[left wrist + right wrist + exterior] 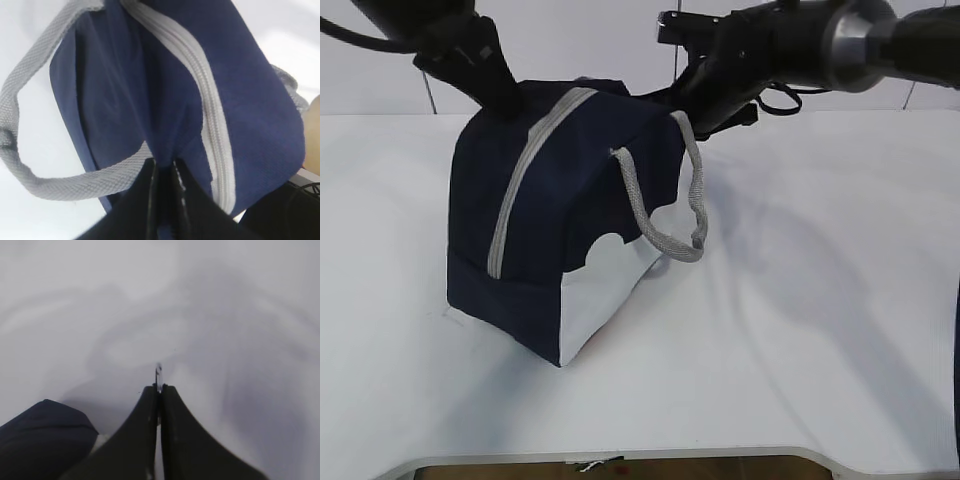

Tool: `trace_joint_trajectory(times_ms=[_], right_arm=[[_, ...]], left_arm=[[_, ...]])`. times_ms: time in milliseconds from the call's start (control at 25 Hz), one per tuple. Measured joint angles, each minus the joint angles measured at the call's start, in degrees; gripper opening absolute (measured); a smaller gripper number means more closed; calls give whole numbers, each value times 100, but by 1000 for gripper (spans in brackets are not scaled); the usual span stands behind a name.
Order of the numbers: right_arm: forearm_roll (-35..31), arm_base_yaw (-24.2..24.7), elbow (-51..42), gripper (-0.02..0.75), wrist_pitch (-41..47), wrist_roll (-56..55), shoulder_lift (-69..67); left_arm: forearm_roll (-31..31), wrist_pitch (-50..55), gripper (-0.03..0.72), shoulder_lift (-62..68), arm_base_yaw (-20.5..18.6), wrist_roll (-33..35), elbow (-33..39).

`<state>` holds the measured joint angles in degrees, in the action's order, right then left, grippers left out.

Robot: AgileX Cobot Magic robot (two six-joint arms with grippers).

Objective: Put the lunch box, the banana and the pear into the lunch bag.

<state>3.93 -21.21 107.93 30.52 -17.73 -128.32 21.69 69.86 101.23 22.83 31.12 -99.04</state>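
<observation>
The navy lunch bag (560,210) stands left of the middle of the white table, white lower panel to the front. Its grey zipper (525,170) looks closed along the part I see. My left gripper (164,162) is shut on a fold of the bag's navy fabric (125,90) beside the zipper (210,110), at the bag's top far-left (508,100). My right gripper (158,386) is shut on a thin metal sliver, seemingly the zipper's ring pull, at the bag's top right (708,112). The lunch box, banana and pear are out of view.
A grey webbing handle (692,200) hangs down the bag's right side, and another loops out in the left wrist view (30,165). A pale beige thing (312,125) shows at that view's right edge; I cannot tell what it is. The table's front edge (620,457) is near.
</observation>
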Motion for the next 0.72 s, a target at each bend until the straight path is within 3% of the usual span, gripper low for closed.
trace_joint_trajectory(times_ms=[480, 600, 720], right_arm=[[-1, 4, 660, 24, 927, 442, -59], [28, 13, 774, 72, 1123, 451, -71], [53, 24, 964, 167, 1326, 451, -90]], left_arm=[[-16, 68, 13, -9, 0, 0, 0], [-16, 77, 13, -9, 0, -58, 0], [-93, 81, 14, -9, 0, -200, 0]])
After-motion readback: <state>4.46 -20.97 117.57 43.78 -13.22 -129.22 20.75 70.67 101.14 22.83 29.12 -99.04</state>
